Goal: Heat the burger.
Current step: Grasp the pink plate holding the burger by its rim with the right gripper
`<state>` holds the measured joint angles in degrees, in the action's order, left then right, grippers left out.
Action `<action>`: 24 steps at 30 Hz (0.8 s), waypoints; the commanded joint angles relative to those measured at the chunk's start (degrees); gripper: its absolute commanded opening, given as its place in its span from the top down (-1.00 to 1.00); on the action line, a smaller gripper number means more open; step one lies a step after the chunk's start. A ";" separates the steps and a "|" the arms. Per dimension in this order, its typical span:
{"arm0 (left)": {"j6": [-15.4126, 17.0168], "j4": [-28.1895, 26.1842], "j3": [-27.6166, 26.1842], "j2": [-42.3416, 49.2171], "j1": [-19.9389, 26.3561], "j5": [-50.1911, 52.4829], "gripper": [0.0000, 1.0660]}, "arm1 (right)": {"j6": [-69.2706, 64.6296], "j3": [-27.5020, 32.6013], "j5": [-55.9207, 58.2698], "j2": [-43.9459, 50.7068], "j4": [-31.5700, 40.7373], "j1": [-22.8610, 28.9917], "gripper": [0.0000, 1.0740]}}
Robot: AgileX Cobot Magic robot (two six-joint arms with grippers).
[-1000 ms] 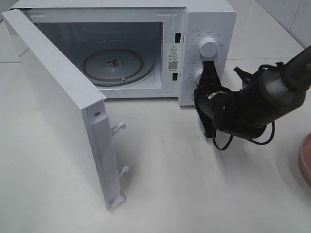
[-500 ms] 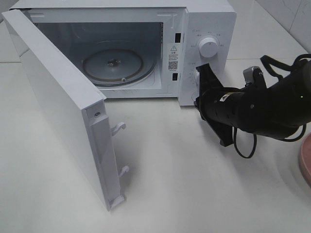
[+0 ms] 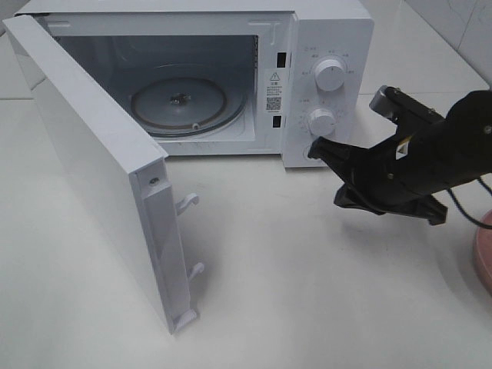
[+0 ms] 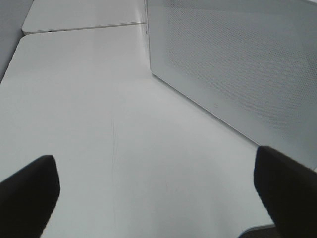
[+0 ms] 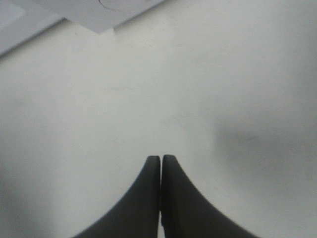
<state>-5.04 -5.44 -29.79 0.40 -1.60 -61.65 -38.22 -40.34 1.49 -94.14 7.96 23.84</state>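
Exterior high view: we judge we're at the fetch step. The oven is ready and nothing is loaded.
- counter (image 3: 307,292): matte white, smooth, flat.
- microwave (image 3: 330,31): glossy white box at the far edge, toward the far-left corner.
- door (image 3: 84,169): swung fully out toward the near-left corner. It's a flat slab with a fine perforated mesh window, and two white latch hooks (image 3: 188,201) sit on its free edge.
- right arm (image 3: 430,154): black and matte, lying low over the counter just off the microwave's front-right corner.
- turntable (image 3: 178,104): clear round glass, bare.
- right hand (image 5: 161,193): fingers pressed together on nothing, tips pointing at the panel's base.
- left hand (image 4: 158,193): fingers spread wide and empty, beside the door's outer face.
- upper knob (image 3: 330,74) and lower knob (image 3: 320,121): white, round, stacked.
- plate (image 3: 484,257): only a pink curved rim shows, at the right edge.

The burger is in none of our views, so we cannot say whether it sits on that plate.

Next move, as we judge it: swing the right arm toward the right edge, spread the right hand, and grip the burger softly. Then carry it level onto the turntable, clear of the door hooks.
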 commanded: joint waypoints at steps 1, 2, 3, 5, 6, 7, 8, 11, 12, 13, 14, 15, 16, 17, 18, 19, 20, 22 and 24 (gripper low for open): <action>0.11 -0.23 0.17 0.80 -0.34 0.46 -0.88 | 10.43 0.00 11.92 4.53 -4.70 -2.75 0.95; 0.11 -0.23 0.17 0.80 -0.34 0.46 -0.88 | 10.43 0.00 11.92 4.53 -4.70 -2.75 0.95; 0.11 -0.23 0.17 0.80 -0.34 0.46 -0.88 | 15.53 0.00 16.04 6.25 -4.70 -3.78 0.94; 0.11 -0.23 0.17 0.80 -0.34 0.46 -0.88 | 18.28 0.00 18.16 6.82 -4.64 -4.18 0.94; 0.11 -0.23 0.17 0.80 -0.34 0.46 -0.88 | 22.75 0.00 21.94 8.08 -4.64 -5.21 0.94; 0.11 -0.23 0.17 0.80 -0.34 0.46 -0.88 | 22.75 0.00 21.94 8.08 -4.64 -5.21 0.94; 0.11 -0.23 0.17 0.80 -0.34 0.46 -0.88 | 27.27 0.00 25.84 9.28 -4.64 -6.30 0.94; 0.11 -0.23 0.17 0.80 -0.34 0.46 -0.88 | 32.72 0.00 30.88 10.94 -4.64 -7.85 0.92; 0.11 -0.23 0.17 0.80 -0.34 0.46 -0.88 | 32.72 0.00 30.88 10.94 -4.64 -7.85 0.92; 0.11 -0.23 0.17 0.80 -0.34 0.46 -0.88 | 35.75 0.00 33.86 12.15 -4.76 -9.17 0.92; 0.11 -0.23 0.17 0.80 -0.34 0.46 -0.88 | 35.75 0.00 33.86 12.15 -4.76 -9.17 0.92; 0.11 -0.23 0.17 0.80 -0.34 0.46 -0.88 | 36.78 0.00 34.89 12.61 -4.76 -9.80 0.91; 0.11 -0.23 0.17 0.80 -0.34 0.46 -0.88 | 39.08 0.00 36.84 13.75 -4.76 -11.46 0.91; 0.11 -0.23 0.17 0.80 -0.34 0.46 -0.88 | 39.08 0.00 36.84 13.75 -4.76 -11.46 0.91; 0.11 -0.23 0.17 0.80 -0.34 0.46 -0.88 | 40.74 0.00 38.50 14.73 -5.73 -13.18 0.90; 0.11 -0.23 0.17 0.80 -0.34 0.46 -0.88 | 41.31 0.00 39.08 15.18 -6.53 -14.21 0.89; 0.11 -0.23 0.17 0.80 -0.34 0.46 -0.88 | 41.31 0.00 39.08 15.18 -6.53 -14.21 0.89; 0.11 -0.23 0.17 0.80 -0.34 0.46 -0.88 | 41.60 0.00 40.22 15.99 -7.96 -15.99 0.89; 0.11 -0.23 0.17 0.80 -0.34 0.46 -0.88 | 41.54 0.00 41.14 17.02 -9.05 -18.28 0.88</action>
<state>-5.04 -5.44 -29.79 0.40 -1.60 -61.65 2.23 -40.34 40.97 -78.27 0.34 7.56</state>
